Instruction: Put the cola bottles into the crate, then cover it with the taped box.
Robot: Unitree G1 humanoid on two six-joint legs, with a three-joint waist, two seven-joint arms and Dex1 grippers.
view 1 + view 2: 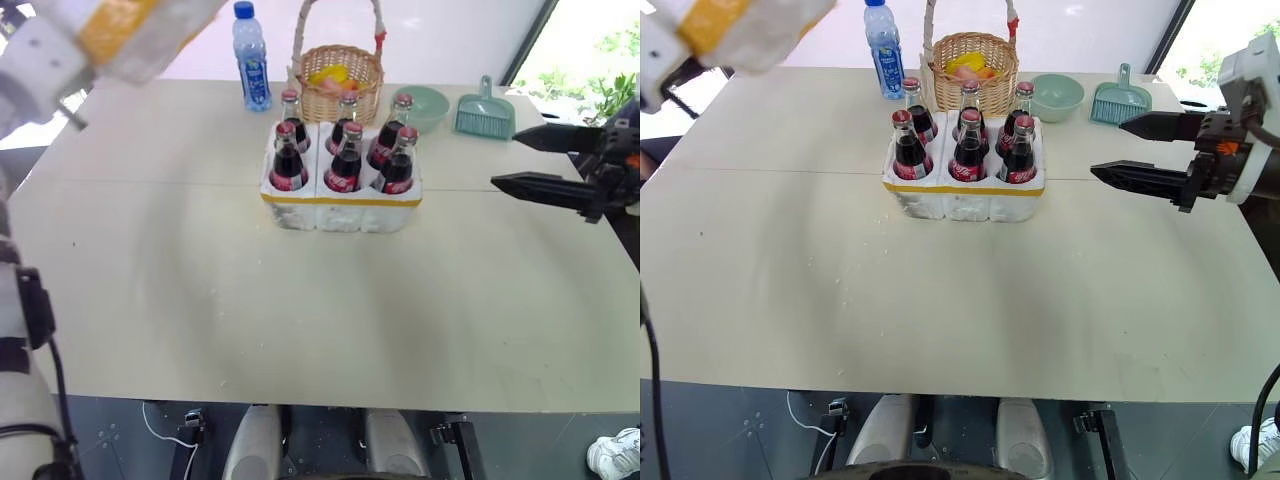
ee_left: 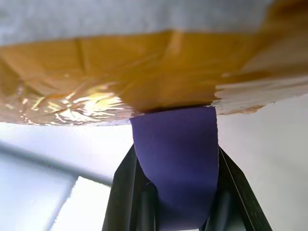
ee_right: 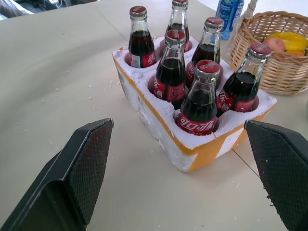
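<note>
Holding the taped box (image 1: 130,35) up at the far left, above the worktop (image 1: 300,300), the left gripper (image 2: 174,192) has its jaws clenched on what looks like a purple strap under the box's yellow tape; the grip itself is partly hidden, so the strap is my best reading. The crate (image 1: 340,205) sits near the middle of the worktop, down and to the right of the raised box, with its long axis running left to right. All six cola bottles (image 3: 198,103) stand upright in its holes. The left arm carries the box, so the cover must travel rightward and down over the bottle caps. The right gripper (image 1: 1140,150) hangs with jaws spread wide and empty, beside the crate's right end. Red labels carry white script, not clearly readable.
</note>
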